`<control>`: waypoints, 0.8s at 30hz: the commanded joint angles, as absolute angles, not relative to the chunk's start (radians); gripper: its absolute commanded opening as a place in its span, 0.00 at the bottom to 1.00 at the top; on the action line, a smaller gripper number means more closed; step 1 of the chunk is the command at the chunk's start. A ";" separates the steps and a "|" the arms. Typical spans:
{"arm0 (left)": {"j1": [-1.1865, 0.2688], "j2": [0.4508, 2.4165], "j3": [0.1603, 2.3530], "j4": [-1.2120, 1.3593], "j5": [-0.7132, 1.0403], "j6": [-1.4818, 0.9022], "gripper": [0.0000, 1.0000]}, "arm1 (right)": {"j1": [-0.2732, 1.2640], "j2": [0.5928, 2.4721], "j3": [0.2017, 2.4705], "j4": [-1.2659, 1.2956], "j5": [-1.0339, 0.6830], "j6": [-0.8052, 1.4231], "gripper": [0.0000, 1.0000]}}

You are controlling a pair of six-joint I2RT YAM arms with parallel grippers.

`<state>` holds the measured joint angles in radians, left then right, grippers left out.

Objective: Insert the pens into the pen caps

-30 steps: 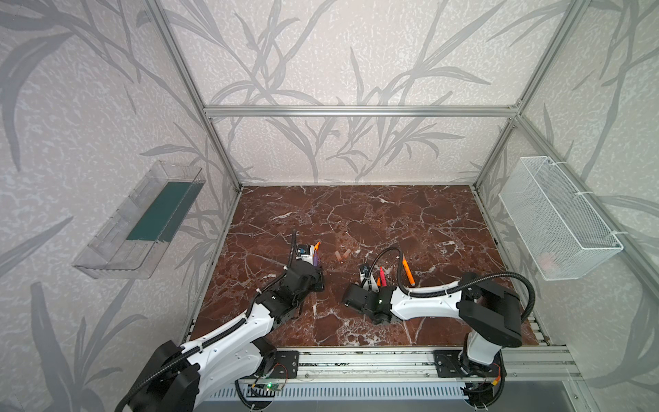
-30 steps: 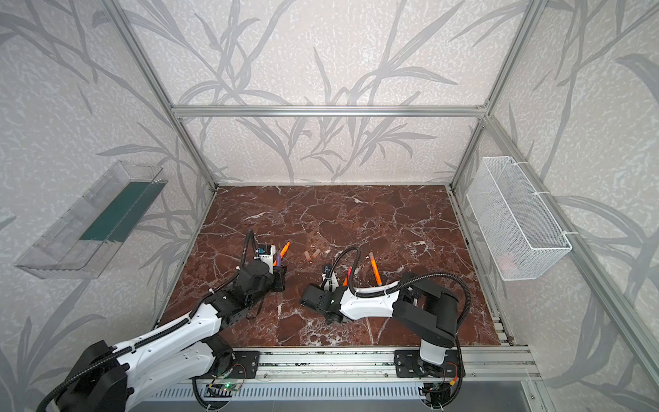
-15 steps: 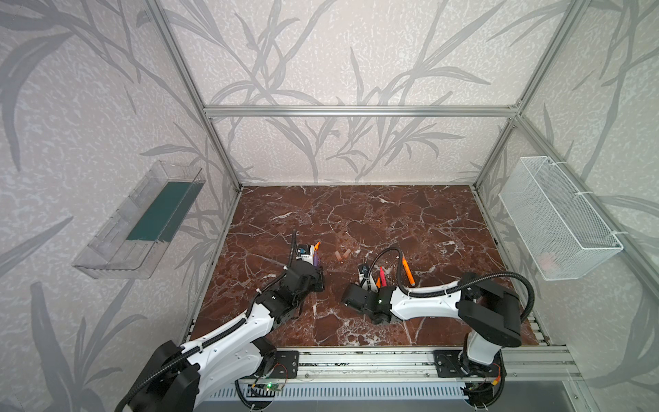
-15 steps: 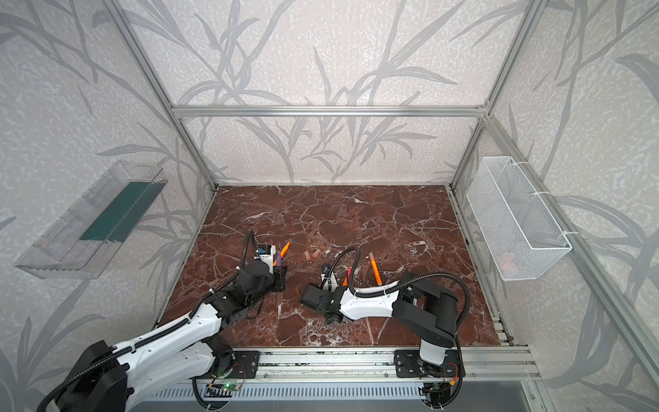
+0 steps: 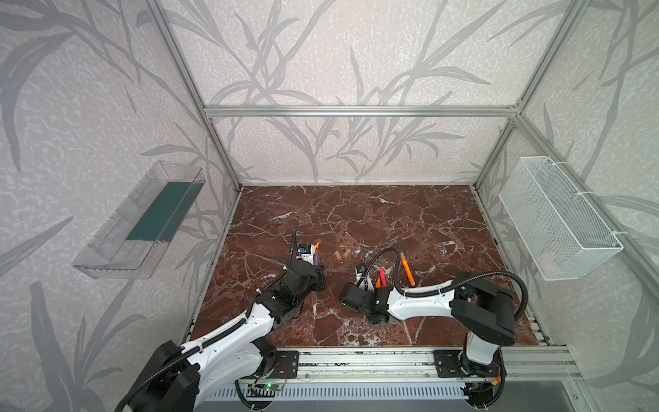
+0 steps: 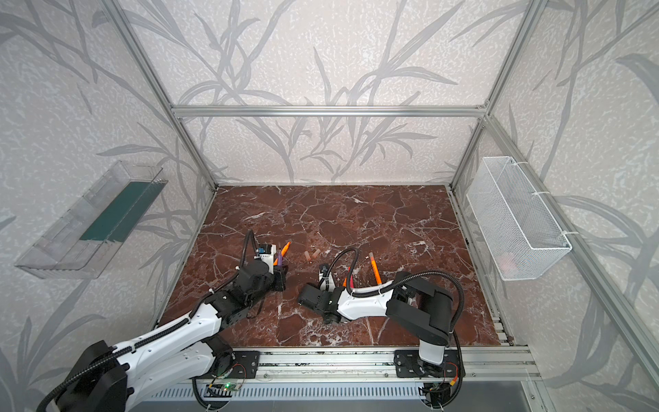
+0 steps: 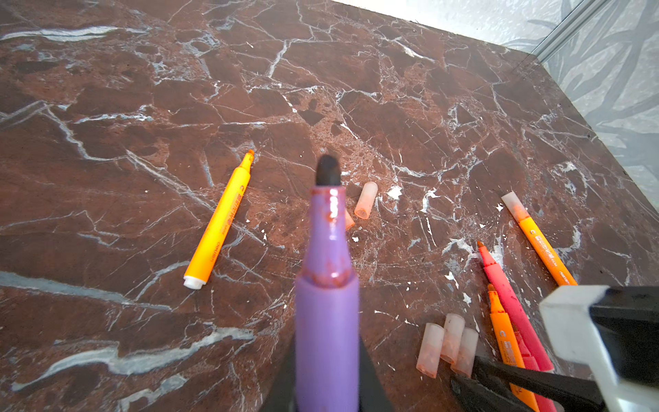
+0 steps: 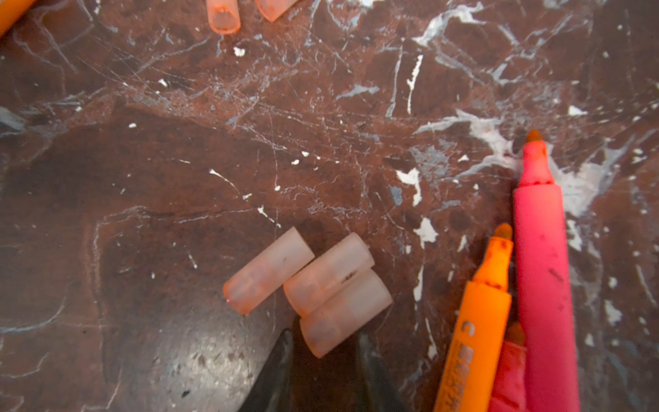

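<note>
Red-brown marble table (image 5: 356,214), white-veined, glossy. Landmark for every entry: three-cap cluster (image 8: 328,273).

Top views:
- The cluster is hidden under the right arm's wrist in both top views.
- The purple pen (image 5: 317,259) is clamped in the left gripper (image 5: 318,266), well apart from that spot. It stands steeply, nib end up.
- The pair of caps (image 5: 341,254) lies farther back than the cluster's spot.
- The capped orange pen (image 6: 374,267) lies flat on the far side of the right arm. Its long axis runs front to back, cap end toward the back wall.

Left wrist view:
- The left gripper (image 7: 326,392) is closed tight on the purple pen (image 7: 326,303).
- The pen has a smooth plastic barrel, a tapered neck smeared red and a dark rounded nib pointing away from the jaws. It is blurred close to the lens.
- The cluster (image 7: 447,344) is three frosted, translucent, pinkish cylinders lying side by side.
- The bare orange pen (image 7: 221,221) has a white end plug and lies well apart from the cluster, beyond the purple barrel.
- One cap of the pair is half hidden behind the purple neck.

Right wrist view:
- The right gripper (image 8: 322,335) has its jaws parted, straddling the end of the nearest cap (image 8: 344,314).
- A dark sliver shows between one of the fingers (image 8: 281,364) and the cap, so it is not clamped.
- Two caps touch along their lengths with their axes parallel. The third meets them at a corner.
- Just beside the cluster lie the stained orange pen (image 8: 481,314) and the red-pink pen (image 8: 542,267), bare nibs pointing away from the gripper.
- The second red-pink pen (image 8: 510,367) is mostly covered by them.
- The pair of caps (image 8: 223,16) is cut off at the frame edge.
</note>
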<state>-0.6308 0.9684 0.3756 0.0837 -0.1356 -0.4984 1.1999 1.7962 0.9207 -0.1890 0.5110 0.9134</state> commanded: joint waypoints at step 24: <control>-0.627 0.979 0.373 0.110 -0.132 -0.503 0.00 | 1.152 1.819 0.898 -0.217 0.551 0.952 0.25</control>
